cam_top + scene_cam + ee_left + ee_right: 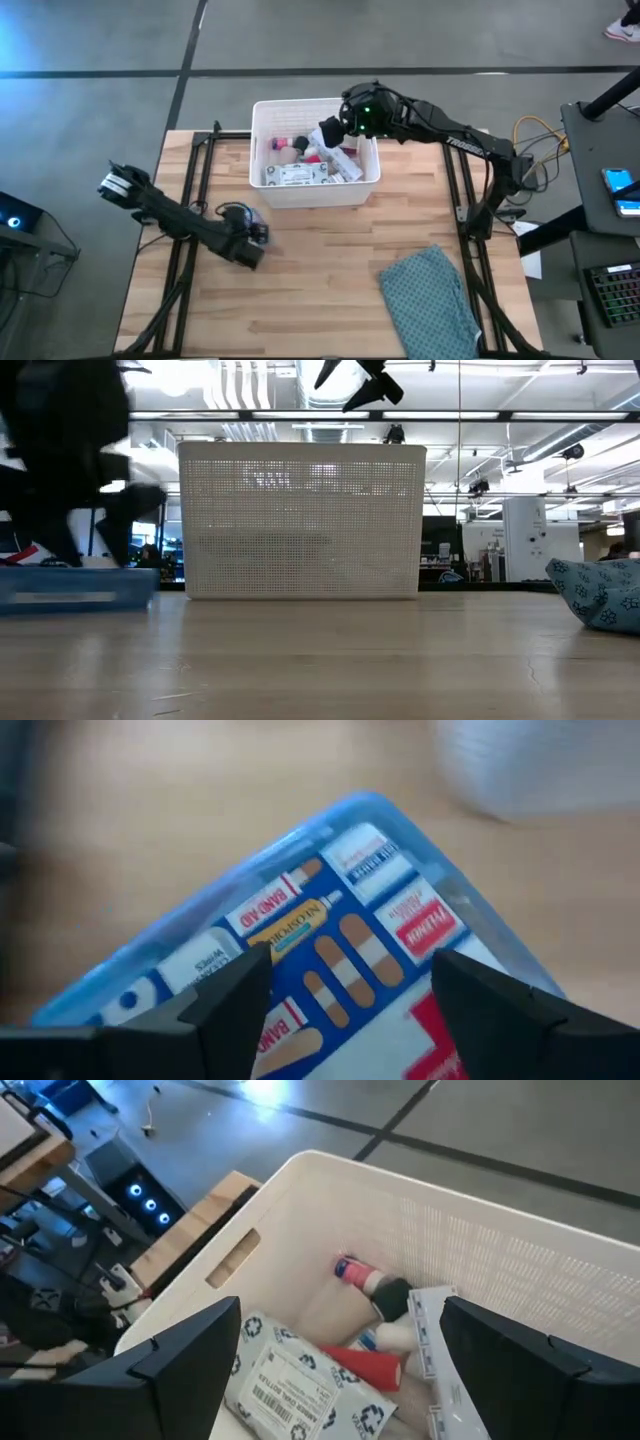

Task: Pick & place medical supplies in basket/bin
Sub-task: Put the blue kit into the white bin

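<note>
Left claw [345, 995] low over blue box [330, 930], which lies flat on counter [330, 270] left of basket [268, 120]. Fingers spread, straddling lid, no grip yet.

Risks:
- box wide and flat: fingers may land on lid and skid off slick plastic
- shallow pinch on edge could drop it mid-carry

Right claw [340, 1370] empty, released, hanging over basket. Both arms heading there could clash.

Cloth [430, 295] near right, not a concern.

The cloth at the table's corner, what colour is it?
Teal with a small dark pattern; the cloth shows best in the high view.
</note>
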